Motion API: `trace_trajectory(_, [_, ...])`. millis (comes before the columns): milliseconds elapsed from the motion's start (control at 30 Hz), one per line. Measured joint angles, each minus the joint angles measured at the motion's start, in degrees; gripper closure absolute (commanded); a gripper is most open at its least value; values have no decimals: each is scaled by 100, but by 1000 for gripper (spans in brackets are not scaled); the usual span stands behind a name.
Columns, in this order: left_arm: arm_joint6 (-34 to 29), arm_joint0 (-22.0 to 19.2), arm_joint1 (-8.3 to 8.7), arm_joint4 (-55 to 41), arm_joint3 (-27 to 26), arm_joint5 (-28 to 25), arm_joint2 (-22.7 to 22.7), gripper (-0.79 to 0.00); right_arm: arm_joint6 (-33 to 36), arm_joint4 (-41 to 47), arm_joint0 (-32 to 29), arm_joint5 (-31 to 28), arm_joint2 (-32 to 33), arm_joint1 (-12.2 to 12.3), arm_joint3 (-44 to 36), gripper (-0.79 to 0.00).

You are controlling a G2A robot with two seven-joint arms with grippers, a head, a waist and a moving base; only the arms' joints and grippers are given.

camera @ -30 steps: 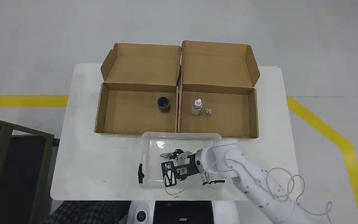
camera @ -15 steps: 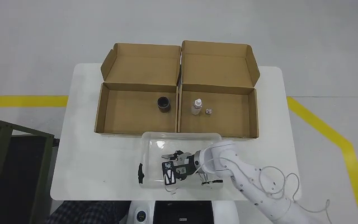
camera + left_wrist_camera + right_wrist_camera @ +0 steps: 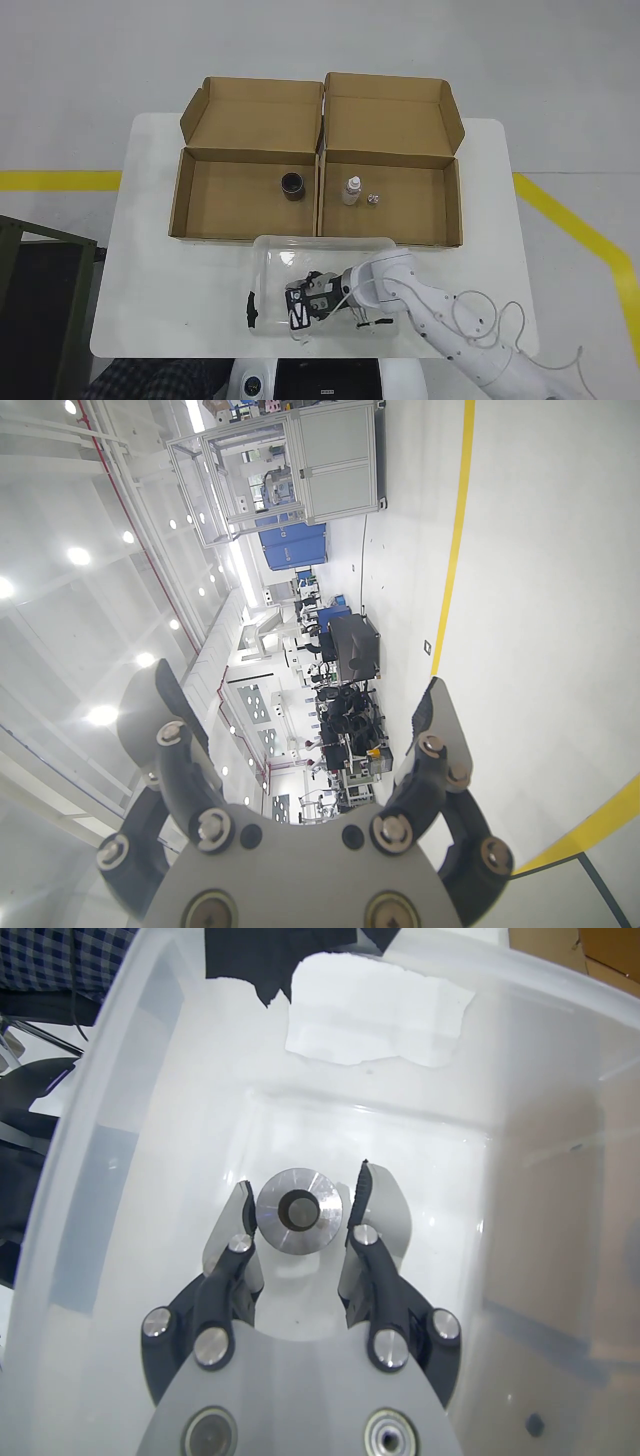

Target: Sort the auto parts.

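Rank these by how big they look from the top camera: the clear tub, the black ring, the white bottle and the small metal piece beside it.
1. clear tub, largest by far.
2. black ring and white bottle, too alike to rank.
3. small metal piece, smallest.

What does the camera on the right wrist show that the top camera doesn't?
Right wrist: a round metal part with a centre hole, with the right gripper open around it. Top: two cardboard boxes, one holding a dark ring, the other a white bottle and a small metal piece. Both: the clear tub and that gripper inside it.
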Motion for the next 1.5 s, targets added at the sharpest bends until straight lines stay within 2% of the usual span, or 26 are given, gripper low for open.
trace_trajectory(33, [0,0,0,0,0,0,0,-785,-12,0,11,-6,-10,-2,5,0])
trace_trajectory(300, [0,0,0,0,0,0,0,-785,-117,6,118,-177,-43,4,25,0])
trace_trajectory(567, [0,0,0,0,0,0,0,-785,-114,181,167,-193,137,48,-299,0])
trace_trajectory(1000, [0,0,0,0,0,0,0,-785,-69,885,45,31,997,228,-1231,0])
trace_trajectory(1500, [0,0,0,0,0,0,0,-785,-420,1024,-267,123,1915,431,-1925,0])
